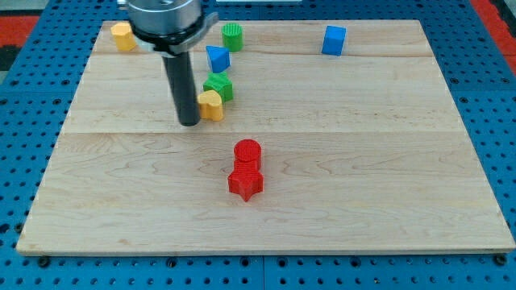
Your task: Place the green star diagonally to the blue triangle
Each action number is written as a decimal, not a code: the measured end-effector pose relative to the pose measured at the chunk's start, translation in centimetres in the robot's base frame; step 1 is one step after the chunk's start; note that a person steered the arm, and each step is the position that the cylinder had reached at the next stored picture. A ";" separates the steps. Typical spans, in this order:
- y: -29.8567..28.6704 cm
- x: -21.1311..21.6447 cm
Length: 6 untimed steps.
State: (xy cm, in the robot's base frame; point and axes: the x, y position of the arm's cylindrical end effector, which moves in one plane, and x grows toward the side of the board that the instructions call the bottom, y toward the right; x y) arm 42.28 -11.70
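Board (403, 201) layout: far yellow block (122, 35) in the top-left corner. Green cylinder (232, 36) at the top edge, left of centre; blue cube (334, 39) at the same edge, toward the top-right corner. Blue triangle (217, 58) just below-left of the cylinder, green star (218, 85) below it, near yellow block (210, 105) touching the star's lower side. My tip (189, 122) just left of that block. Red cylinder (247, 151) mid-board, red star (246, 184) against it, toward the bottom edge.

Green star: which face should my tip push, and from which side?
Push the green star on its lower-left face, probably. The blue triangle sits just above it; the yellow block touches below. My tip is left of the yellow block.
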 end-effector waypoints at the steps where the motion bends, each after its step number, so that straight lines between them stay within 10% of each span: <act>1: -4.9 -0.1; 6: -6.4 -3.3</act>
State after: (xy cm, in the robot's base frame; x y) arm 39.03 -18.15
